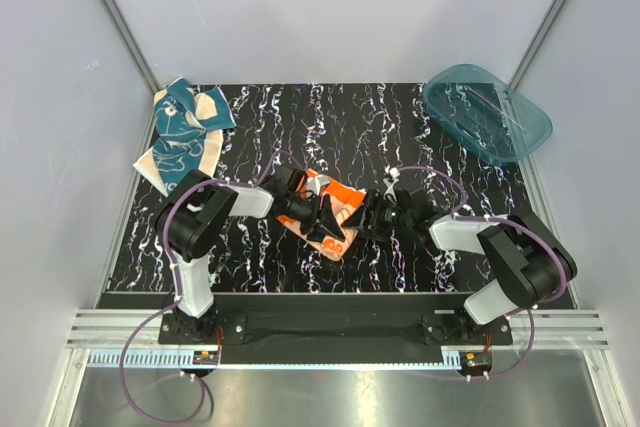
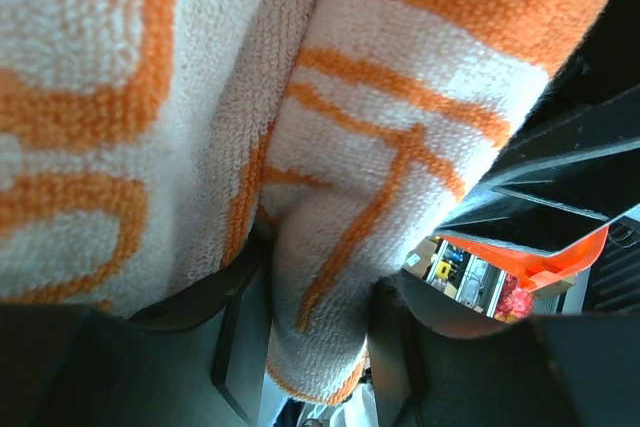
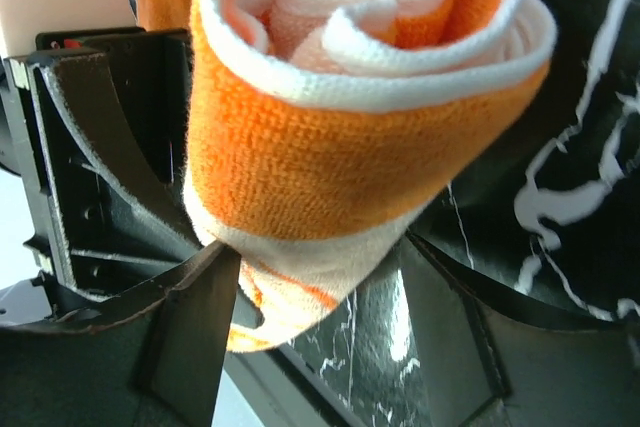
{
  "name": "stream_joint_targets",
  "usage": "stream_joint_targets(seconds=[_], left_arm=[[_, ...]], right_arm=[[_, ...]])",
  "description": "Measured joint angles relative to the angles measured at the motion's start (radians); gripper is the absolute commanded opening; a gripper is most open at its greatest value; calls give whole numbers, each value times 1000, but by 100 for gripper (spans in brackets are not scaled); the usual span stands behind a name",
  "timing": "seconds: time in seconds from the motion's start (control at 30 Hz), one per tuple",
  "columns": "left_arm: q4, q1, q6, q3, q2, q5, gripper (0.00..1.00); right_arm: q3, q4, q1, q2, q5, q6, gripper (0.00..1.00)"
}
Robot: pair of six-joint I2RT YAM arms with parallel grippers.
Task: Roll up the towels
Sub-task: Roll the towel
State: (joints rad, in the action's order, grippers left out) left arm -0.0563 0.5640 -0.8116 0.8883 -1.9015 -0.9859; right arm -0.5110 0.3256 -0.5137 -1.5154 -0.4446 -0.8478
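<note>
The orange towel (image 1: pixel 343 205) lies in the middle of the table (image 1: pixel 260 117), caught between my two arms. My left fingers (image 1: pixel 322 215) come at it from the left and my right fingers (image 1: pixel 378 213) from the right, so each arm is about equally near. It is loosely folded and bunched. The right wrist view looks straight into the folded end (image 3: pixel 350 7), so I judge its long axis runs roughly across, from one set of fingers toward the other. My right fingers straddle that end of the bundle, one on each side with the cloth filling the gap, and are still closing on it. My left fingers pinch a fold of the same orange cloth, which bulges down between them and fills nearly the whole left wrist view. What matters for the coming move is that only my left fingers hold the bundle so far, so letting go now could let the folds spring loose. The teal towel (image 1: pixel 185 135) lies crumpled and unrolled at the back left corner, well apart from both sets of fingers and nearer my left arm. The plastic tub (image 1: pixel 487 112) sits at the back right.
</note>
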Motion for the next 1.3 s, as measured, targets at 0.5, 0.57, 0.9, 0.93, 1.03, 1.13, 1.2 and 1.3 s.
stream_joint_targets(seconds=[0.5,0.57,0.9,0.93,1.03,1.13,1.2,1.3], left_arm=[[171,-8,82,56,30,85,69],[258,-4,124,85,62,144,71],[564,50,291,212,271,544,85],[584,77,309,231,300,602,84],[605,211,365,281,397,804,84],[596,369,420,293,477,987,83],[584,462,451,290,502,1085,83],[548,556,489,262,508,1196,83]], right_arm=[[-113,-55,-59,-85,85,15,22],[-134,-99,-65,-83,100,22,22],[-248,-367,-98,-52,193,63,22],[-261,-394,-102,-52,201,66,21],[-299,-470,-112,-53,225,69,21],[-350,-559,-121,-60,250,70,20],[-383,-605,-124,-73,261,70,20],[-410,-649,-125,-89,270,69,19]])
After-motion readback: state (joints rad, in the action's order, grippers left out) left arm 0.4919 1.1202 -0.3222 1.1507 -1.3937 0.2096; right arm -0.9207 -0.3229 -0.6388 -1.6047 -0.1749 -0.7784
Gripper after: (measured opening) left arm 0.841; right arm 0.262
